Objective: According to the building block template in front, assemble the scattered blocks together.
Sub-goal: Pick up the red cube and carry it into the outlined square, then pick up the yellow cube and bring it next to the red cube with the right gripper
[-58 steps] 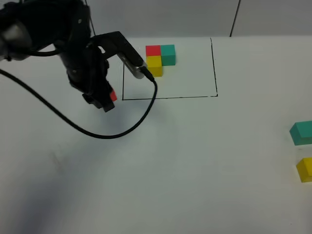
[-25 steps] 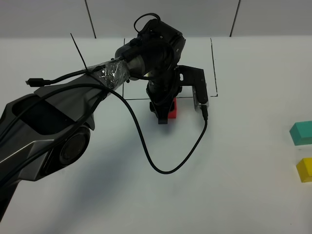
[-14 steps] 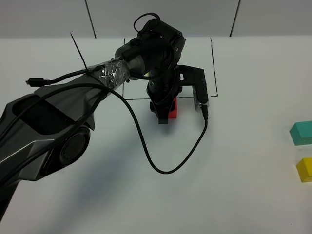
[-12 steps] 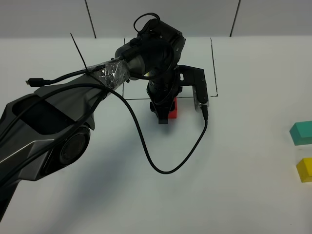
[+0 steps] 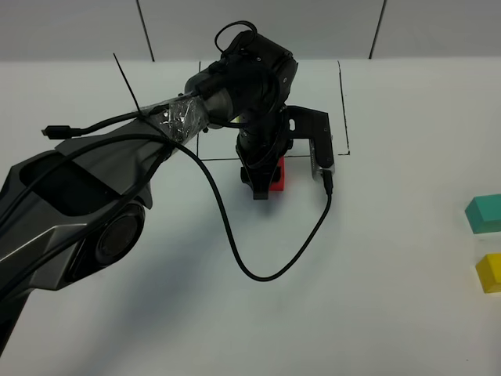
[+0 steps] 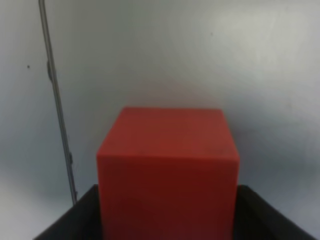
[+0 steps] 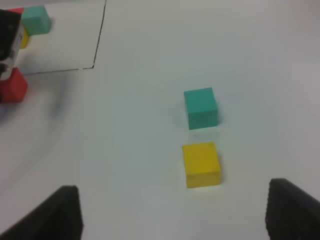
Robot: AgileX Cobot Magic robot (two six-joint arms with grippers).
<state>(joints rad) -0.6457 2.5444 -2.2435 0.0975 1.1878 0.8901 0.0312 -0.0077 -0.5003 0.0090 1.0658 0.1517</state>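
The left arm (image 5: pixel 117 211) is reaching across the middle of the white table (image 5: pixel 391 313), and the left gripper (image 5: pixel 264 185) is clamping the red cube (image 5: pixel 276 175). In the left wrist view its black fingers (image 6: pixel 75 220) are pressing against both side faces of that cube, whose underside looks to be resting on the table. The red cube is sitting just outside the black outline (image 5: pixel 343 110), beside the line that is running nearest the camera in the high view, close to it but not touching. Inside that drawn rectangle the building block template (image 7: pixel 35 20) is lying toward the far side. The arm is hiding it from the high camera, and the right wrist view is showing its teal block clearly, with only slivers of red and yellow at the frame edge. The teal cube (image 5: pixel 484 214) and the yellow cube (image 5: pixel 489 272) are lying well apart from the outline, out toward the right edge of the table. They are sitting near each other with a gap between them, the teal one farther back. The right gripper (image 7: pixel 172 212) is hanging above the table short of these two cubes, its jaws spread wide and holding nothing.
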